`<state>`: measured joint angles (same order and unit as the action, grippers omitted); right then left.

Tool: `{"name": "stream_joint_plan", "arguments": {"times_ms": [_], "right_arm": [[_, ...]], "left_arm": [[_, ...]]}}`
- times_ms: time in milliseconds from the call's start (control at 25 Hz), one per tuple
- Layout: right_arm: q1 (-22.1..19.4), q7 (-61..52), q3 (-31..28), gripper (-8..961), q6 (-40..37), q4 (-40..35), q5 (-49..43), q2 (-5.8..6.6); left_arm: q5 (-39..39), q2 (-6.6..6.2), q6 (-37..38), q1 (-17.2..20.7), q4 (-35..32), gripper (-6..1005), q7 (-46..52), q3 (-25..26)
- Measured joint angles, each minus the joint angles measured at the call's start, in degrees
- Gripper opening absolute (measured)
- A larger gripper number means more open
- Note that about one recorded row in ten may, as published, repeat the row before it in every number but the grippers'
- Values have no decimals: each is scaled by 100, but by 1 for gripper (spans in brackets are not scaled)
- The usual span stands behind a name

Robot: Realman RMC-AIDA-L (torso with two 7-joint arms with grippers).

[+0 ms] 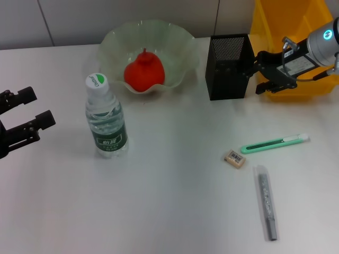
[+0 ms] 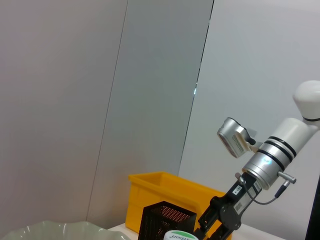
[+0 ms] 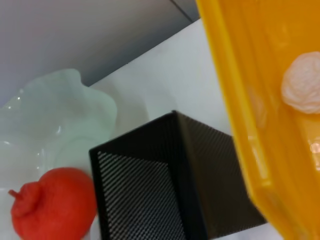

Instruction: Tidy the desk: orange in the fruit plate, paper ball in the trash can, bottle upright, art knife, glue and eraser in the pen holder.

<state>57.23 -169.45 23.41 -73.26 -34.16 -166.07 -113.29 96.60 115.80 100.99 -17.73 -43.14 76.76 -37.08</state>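
On the counter [image 1: 159, 211], half the tidying looks done: orange [image 1: 144, 70] in the fruit plate [image 1: 114, 39], bottle [image 1: 106, 124] upright, paper ball [image 3: 302, 82] in the yellow trash can [image 1: 312, 90]. Art knife [image 1: 274, 143], eraser [image 1: 234, 158] and glue [image 1: 266, 202] lie at five o'clock, outside the pen holder [image 1: 228, 66]. Left end effector [image 1: 24, 121] at nine o'clock and right end effector [image 1: 267, 71] at two o'clock both gape empty.

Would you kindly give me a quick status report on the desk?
Left gripper open, idle at desk edge. Right gripper open between holder and bin. Orange plated, bottle upright, paper ball binned. Knife, eraser, glue remain.
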Motion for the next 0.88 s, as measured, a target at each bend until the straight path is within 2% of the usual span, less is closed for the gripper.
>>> {"name": "stream_joint_plan", "arguments": {"times_ms": [80, 120, 160, 200, 240, 320, 560, 680, 720, 760, 800, 840, 880], "right_arm": [[0, 3, 157, 533, -4, -9, 107, -6], [-27, 8, 585, 533, -23, -29, 468, -18], [-27, 8, 585, 533, -23, -29, 468, -18], [-59, 13, 950, 533, -39, -31, 797, -23], [-59, 13, 950, 533, -39, -31, 797, -23], [-84, 66, 1405, 533, -45, -33, 1211, -37], [-89, 336, 1979, 532, -134, -49, 1807, -90], [-86, 543, 2152, 531, -248, -143, 1987, -158], [-88, 644, 2260, 531, -353, -301, 1996, -230], [-88, 644, 2260, 531, -353, -301, 1996, -230], [-121, 777, 2330, 531, -483, -530, 2004, -339], [-121, 777, 2330, 531, -483, -530, 2004, -339], [-150, 860, 2343, 531, -539, -651, 2009, -396]], "left_arm": [[0, 1, 2, 1, 3, 786, 0, 5], [-2, 2, 4, 2, 14, 786, 8, 18], [-2, 2, 4, 2, 14, 786, 8, 18], [-10, 2, 5, 1, 24, 786, 19, 24], [-10, 2, 5, 1, 24, 786, 19, 24], [-27, 6, 7, -2, 30, 786, 29, 24], [-34, 42, 8, -21, 53, 786, 28, 38], [-36, 70, 8, -27, 54, 786, 10, 41], [-40, 94, 8, -30, 53, 786, -5, 49], [-40, 94, 8, -30, 53, 786, -5, 49], [-43, 107, 8, -33, 54, 786, -8, 59], [-44, 117, 8, -37, 53, 786, -8, 63], [-44, 117, 8, -37, 53, 786, -8, 63]]}}
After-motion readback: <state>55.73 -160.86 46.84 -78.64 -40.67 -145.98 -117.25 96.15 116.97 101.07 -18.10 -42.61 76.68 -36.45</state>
